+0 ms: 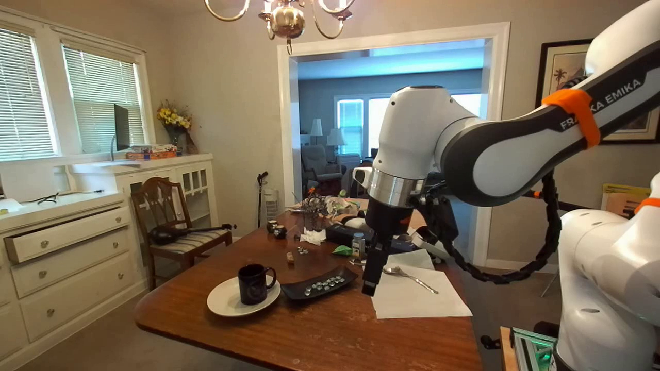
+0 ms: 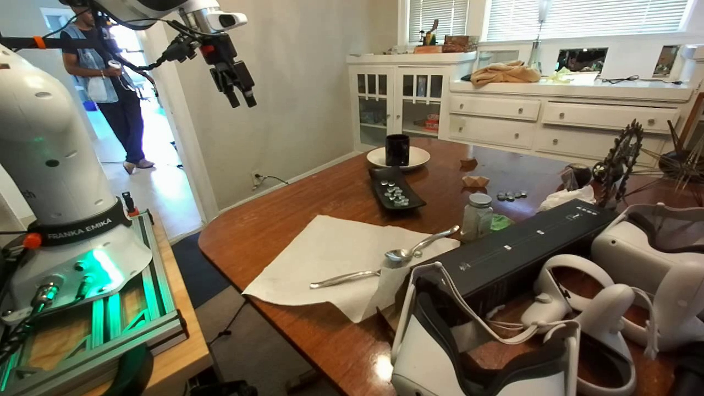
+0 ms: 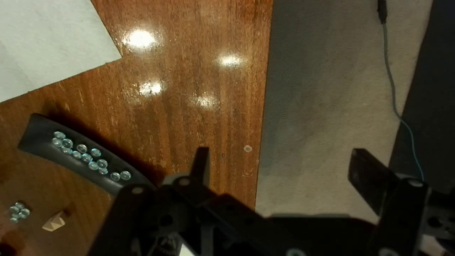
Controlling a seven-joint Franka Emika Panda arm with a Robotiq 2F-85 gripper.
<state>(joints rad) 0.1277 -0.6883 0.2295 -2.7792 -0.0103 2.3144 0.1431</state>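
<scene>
- I'm holding my pincer (image 3: 279, 156) spread wide, nothing in it, hanging up in the air by the edge of the counter (image 3: 227, 128).
- Closest stuff: the black tray (image 3: 39, 135) is lying on the counter with glass beads (image 3: 87, 158) sitting in it, right by the white plate (image 2: 419, 158) that's carrying the dark mug (image 2: 397, 151).
- Main worry: the wrist view is showing the edge running between my tips, floor (image 3: 312, 106) beyond, so coming straight down could mean hitting wood.
- Catching the tray's rim could be tipping it and sending beads rolling; swinging sideways too low could be knocking the mug.
- Hard to see: my own linkage is blocking one tray end and most of the plate in the wrist view. Can't tell whether tray and plate are touching.
</scene>
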